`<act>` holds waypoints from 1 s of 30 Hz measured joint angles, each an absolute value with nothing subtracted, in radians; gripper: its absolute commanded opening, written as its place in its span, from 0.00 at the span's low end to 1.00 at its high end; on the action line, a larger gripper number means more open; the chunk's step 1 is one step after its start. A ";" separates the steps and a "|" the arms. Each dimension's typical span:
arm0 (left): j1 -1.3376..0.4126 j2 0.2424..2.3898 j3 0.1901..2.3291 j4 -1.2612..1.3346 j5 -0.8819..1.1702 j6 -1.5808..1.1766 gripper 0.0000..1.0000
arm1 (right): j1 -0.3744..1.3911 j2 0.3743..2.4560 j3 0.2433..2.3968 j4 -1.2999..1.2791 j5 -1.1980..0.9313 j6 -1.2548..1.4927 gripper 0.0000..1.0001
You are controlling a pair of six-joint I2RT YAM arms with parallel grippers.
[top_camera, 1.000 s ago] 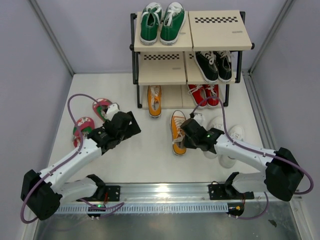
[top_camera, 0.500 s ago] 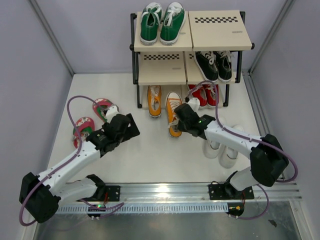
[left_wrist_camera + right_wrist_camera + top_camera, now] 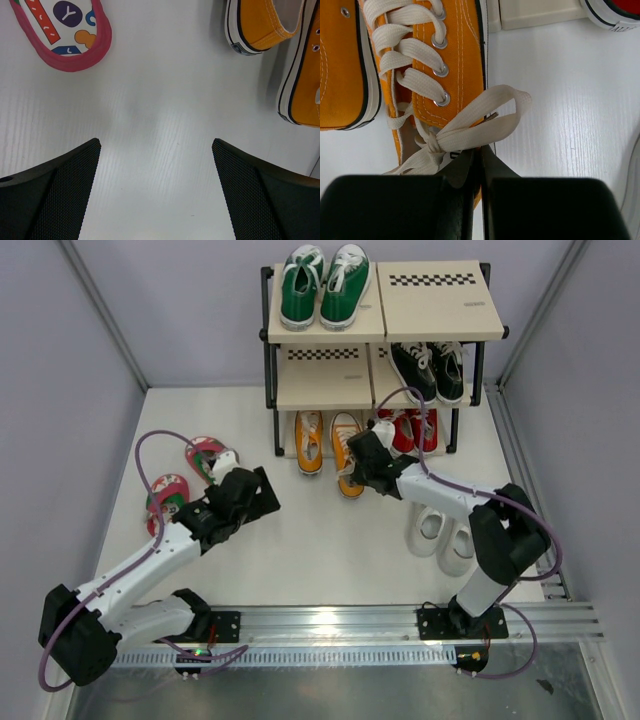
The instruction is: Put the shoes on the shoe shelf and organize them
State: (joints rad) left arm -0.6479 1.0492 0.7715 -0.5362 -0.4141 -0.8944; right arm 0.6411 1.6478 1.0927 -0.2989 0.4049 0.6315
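1. Orange sneakers point(image 3: 309, 440) lie toes-in at the shoe shelf's point(image 3: 325, 388) bottom tier, nearly placed; my right gripper point(image 3: 481, 152) is clenched on one's rim.
2. Pink flip-flops point(image 3: 205, 455) by the tabletop's left edge and white sneakers point(image 3: 430, 530) toward its right edge are unshelved; my left gripper point(image 3: 155, 190) hangs released.

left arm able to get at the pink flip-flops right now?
Probably yes. The left gripper hangs open over bare floor, and the pink flip-flops lie right beside it with nothing between. The right gripper, shut on an orange sneaker, is well clear.
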 measured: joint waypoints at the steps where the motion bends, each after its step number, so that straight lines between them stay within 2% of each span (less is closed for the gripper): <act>1: -0.648 1.050 0.772 -0.534 -0.414 -0.888 0.97 | 0.639 1.657 1.098 -0.295 0.405 0.630 0.03; 17: -0.648 1.079 0.772 -0.528 -0.410 -0.873 0.97 | 0.634 1.808 1.291 -0.291 0.424 0.653 0.03; 30: -0.648 1.085 0.772 -0.529 -0.408 -0.852 0.97 | 0.628 1.834 1.310 -0.302 0.477 0.715 0.03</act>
State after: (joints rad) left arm -0.6479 1.0855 0.7719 -0.5285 -0.4076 -0.8516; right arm 0.6281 1.8339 1.3098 -0.3019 0.4770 0.7147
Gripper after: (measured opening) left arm 0.968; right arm 0.054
